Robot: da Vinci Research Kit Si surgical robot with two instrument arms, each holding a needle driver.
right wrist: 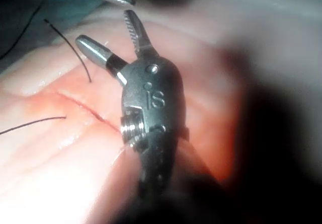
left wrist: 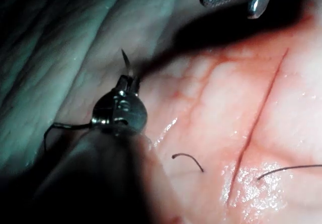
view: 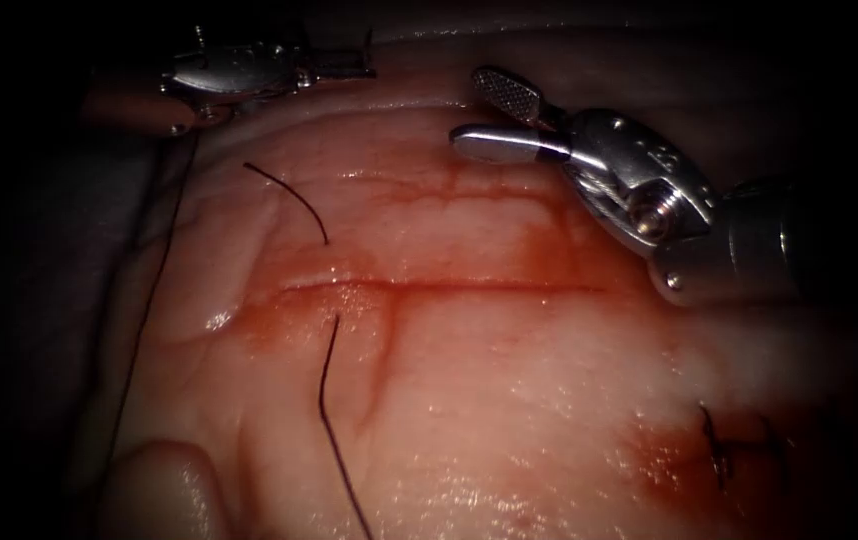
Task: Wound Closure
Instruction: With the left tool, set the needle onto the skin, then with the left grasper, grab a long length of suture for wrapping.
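Note:
My left tool (view: pixel 349 68) is at the far left edge of the tissue (view: pixel 509 400), its jaws shut on the curved needle (left wrist: pixel 125 61) near the pointed end. The needle is out of the tissue, and its body curves back past the tool (left wrist: pixel 128 83). My right tool (view: pixel 474 110) hovers beyond the cut (view: pixel 449 286) with its jaws open and holding nothing. Near the cut's left end, thread (view: pixel 294 200) lies on the far side and reappears on the near side (view: pixel 329 400). A long strand (view: pixel 149 300) trails down the tissue's left edge.
A dark knotted stitch (view: pixel 729 450) sits in the tissue at the lower right. Red fluid (view: pixel 549 250) stains the surface around the cut. The right tool (left wrist: pixel 234 2) lies to the right of the left tool. The tissue's pale rim (view: pixel 429 95) rises behind both tools.

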